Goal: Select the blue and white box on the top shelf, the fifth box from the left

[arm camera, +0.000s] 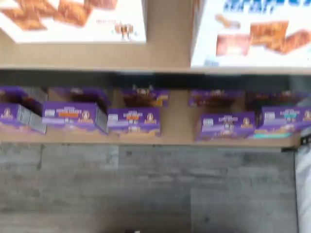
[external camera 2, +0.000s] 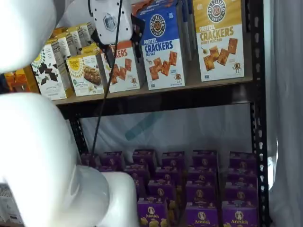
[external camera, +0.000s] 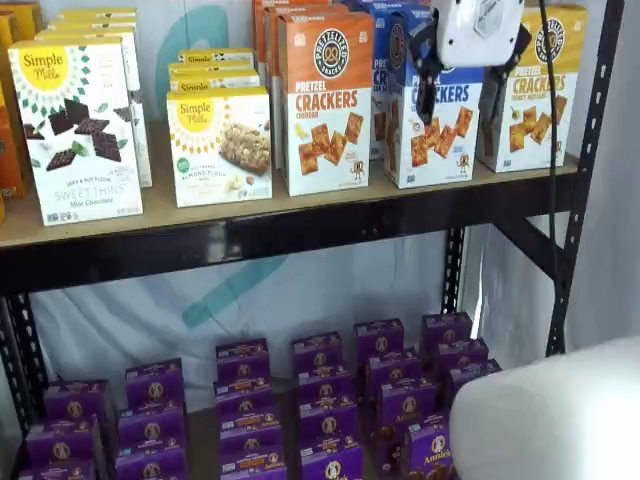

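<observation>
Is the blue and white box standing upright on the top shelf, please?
Upright: the blue and white box rests on its base on the top shelf, lettering level, between its orange-topped and yellow-topped neighbours.

Blue-topped, white-bottomed blue and white box (external camera 2: 162, 47) with orange-brown crackers, orange-topped cracker box (external camera: 325, 102), yellow-topped cracker box (external camera 2: 219, 38), purple boxes (external camera: 325, 385) below (orange logos), tan top shelf (external camera: 250, 215) with black rail, white-bodied, black-fingered gripper (external camera: 458, 88)

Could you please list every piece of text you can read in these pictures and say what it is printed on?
"PRETZEL CRACKERS": blue and white box
"PRETZEL CRACKERS": orange-topped box
"PRETZEL CRACKERS": yellow-topped box
"Simple Mills", "SWEET THINS": white cookie box
"Annie's": purple boxes
Smaller print and wrist view: unreadable.
</observation>
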